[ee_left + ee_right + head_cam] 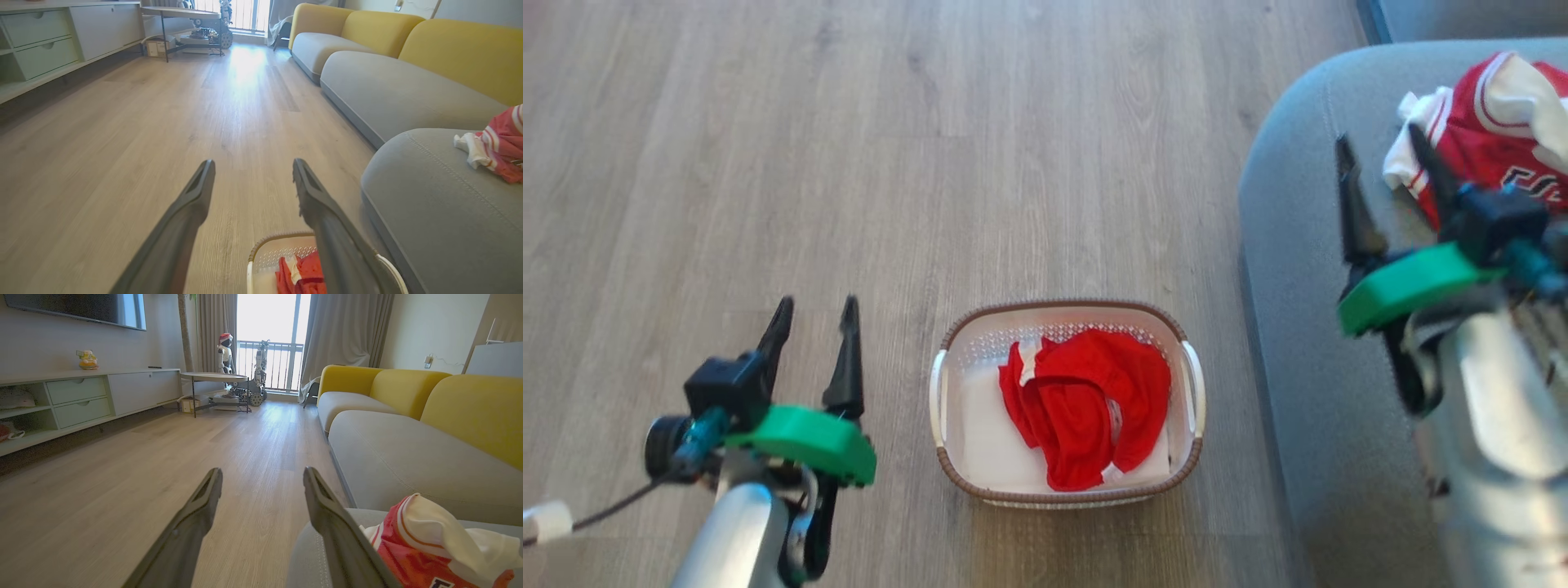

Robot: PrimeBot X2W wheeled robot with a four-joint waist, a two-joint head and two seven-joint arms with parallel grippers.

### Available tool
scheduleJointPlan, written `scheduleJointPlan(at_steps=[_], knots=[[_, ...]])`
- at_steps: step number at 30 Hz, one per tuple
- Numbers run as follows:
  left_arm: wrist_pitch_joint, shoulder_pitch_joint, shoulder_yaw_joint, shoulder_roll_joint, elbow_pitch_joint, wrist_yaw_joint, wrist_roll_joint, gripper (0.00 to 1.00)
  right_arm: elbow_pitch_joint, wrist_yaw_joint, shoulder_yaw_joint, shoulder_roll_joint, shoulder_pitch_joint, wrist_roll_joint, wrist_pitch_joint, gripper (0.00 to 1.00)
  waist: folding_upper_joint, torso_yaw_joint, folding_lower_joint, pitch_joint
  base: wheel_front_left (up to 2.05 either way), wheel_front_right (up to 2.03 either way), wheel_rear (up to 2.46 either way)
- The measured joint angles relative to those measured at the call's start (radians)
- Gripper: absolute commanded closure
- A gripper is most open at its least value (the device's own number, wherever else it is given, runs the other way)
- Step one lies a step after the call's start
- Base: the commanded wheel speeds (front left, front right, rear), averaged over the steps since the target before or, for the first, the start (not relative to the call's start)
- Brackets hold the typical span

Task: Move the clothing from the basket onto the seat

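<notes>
A red garment (1086,408) lies crumpled in the basket (1062,305), which stands on the floor (849,163) just beside the seat's (1307,327) edge. A red-and-white jersey (1486,131) lies on the seat, back from its rounded corner. The left gripper (817,306), over the floor beside the basket, and the right gripper (1379,139), over the seat by the jersey, both have claws apart and empty.

Perforated plastic basket (960,359), red cloth (1086,408), matt wood floor (849,163).

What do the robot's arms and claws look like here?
The left claw and right claw each have two long tapered black fingers on a bright green collar atop a pale silvery forearm. A dark cable trails from the left wrist.
</notes>
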Motion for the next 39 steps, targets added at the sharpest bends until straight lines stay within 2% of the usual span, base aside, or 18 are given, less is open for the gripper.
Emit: scheduleJointPlan(at_steps=[7, 16, 20, 39], knots=[[0.0, 0.12, 0.083, -0.01, -0.034, -0.002, 0.042, 0.0, -0.148, 0.0, -0.035, 0.086, 0.191, -0.032, 0.002, 0.0, 0.0, 0.027, 0.0, -0.031, 0.0, 0.0, 0.0], [0.0, 0.222, 0.164, -0.023, -0.064, -0.026, 0.09, 0.0, -0.265, 0.0, -0.033, 0.096, 0.37, -0.003, 0.018, 0.0, 0.0, 0.029, 0.0, -0.056, 0.0, 0.0, 0.0], [0.0, 0.253, 0.185, -0.044, -0.069, -0.038, 0.1, 0.0, -0.291, 0.0, -0.033, 0.097, 0.417, 0.039, 0.034, 0.0, 0.0, 0.027, 0.0, -0.072, 0.0, 0.0, 0.0], [0.0, 0.262, 0.19, -0.074, -0.029, -0.082, 0.155, 0.0, -0.293, 0.0, -0.034, 0.099, 0.458, 0.04, 0.078, 0.0, -0.0001, 0.017, 0.0, -0.09, 0.0, 0.0, 0.0]])
